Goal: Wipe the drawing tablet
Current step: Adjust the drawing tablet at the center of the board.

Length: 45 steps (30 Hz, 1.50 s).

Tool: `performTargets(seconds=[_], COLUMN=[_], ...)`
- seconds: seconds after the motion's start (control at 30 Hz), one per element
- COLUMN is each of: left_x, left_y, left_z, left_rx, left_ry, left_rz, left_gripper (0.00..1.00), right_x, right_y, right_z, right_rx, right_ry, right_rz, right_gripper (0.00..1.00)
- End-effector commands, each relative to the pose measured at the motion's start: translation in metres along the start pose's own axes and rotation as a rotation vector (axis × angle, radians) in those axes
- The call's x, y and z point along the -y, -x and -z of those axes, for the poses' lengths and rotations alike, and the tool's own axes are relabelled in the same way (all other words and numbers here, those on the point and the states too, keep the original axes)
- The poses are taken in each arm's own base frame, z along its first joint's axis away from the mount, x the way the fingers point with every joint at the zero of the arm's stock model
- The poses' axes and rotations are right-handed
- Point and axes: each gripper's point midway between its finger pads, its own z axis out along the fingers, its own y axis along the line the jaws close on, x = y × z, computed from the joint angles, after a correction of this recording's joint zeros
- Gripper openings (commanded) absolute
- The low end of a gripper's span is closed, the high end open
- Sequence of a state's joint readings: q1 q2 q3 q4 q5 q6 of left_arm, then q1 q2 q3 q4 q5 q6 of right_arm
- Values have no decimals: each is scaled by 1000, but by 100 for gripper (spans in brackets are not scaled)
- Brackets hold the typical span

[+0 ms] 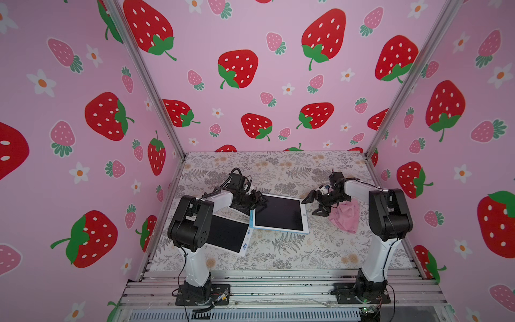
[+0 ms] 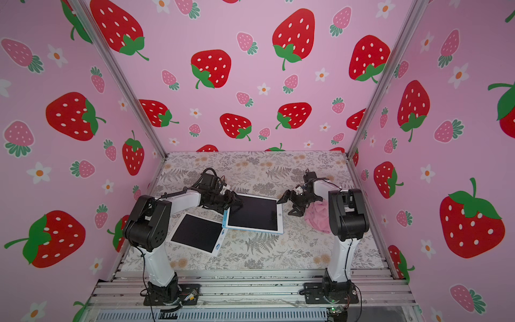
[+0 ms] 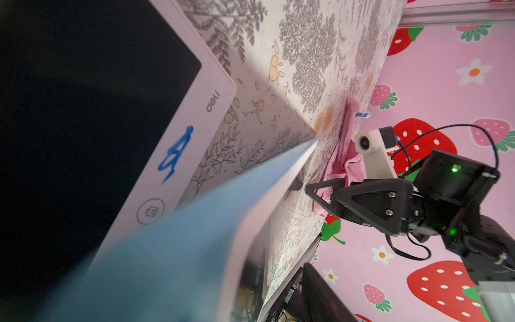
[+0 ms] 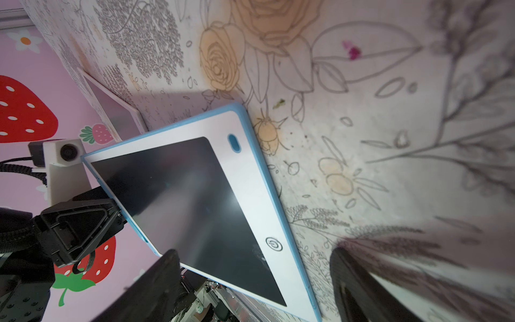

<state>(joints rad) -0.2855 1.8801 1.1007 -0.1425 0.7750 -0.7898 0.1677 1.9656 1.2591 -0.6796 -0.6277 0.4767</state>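
Two tablets (image 1: 278, 213) (image 1: 227, 232) overlap beside pink cloth (image 1: 345, 216).

We see soft, even light fill both top views, with wide-angle bending of the frame posts toward the edges. In the left wrist view the blue-edged tablet (image 3: 172, 251) smears out of focus. In the right wrist view a pale sheen crosses its screen, and dark blurred shapes crowd the lens.

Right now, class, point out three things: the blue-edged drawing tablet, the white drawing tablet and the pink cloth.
blue-edged drawing tablet (image 1: 278, 213): a top view, middle of its dark screen.
white drawing tablet (image 1: 228, 234): a top view, its dark screen.
pink cloth (image 1: 347, 216): a top view, middle of the crumpled fabric.
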Motion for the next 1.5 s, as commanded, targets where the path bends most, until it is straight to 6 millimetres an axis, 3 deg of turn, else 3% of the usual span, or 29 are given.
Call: performTargets(seconds=[0.0, 0.6, 0.97, 1.27, 1.47], left_x=[16, 28, 28, 32, 39], left_y=[-2, -3, -7, -3, 6], left_z=[7, 28, 37, 39, 39], left_rx=[-26, -19, -37, -21, -2], left_ry=[-44, -141, -85, -93, -158], left_rz=[-16, 16, -3, 2, 30], left_gripper=[58, 51, 63, 45, 16], right_x=[15, 19, 16, 15, 7], right_y=[-4, -3, -2, -2, -6], right_z=[-15, -18, -19, -21, -22], right_rx=[-42, -51, -55, -59, -69], right_ry=[-46, -55, -45, -35, 17], right_rz=[-29, -34, -33, -39, -41], right_gripper=[86, 86, 86, 86, 85])
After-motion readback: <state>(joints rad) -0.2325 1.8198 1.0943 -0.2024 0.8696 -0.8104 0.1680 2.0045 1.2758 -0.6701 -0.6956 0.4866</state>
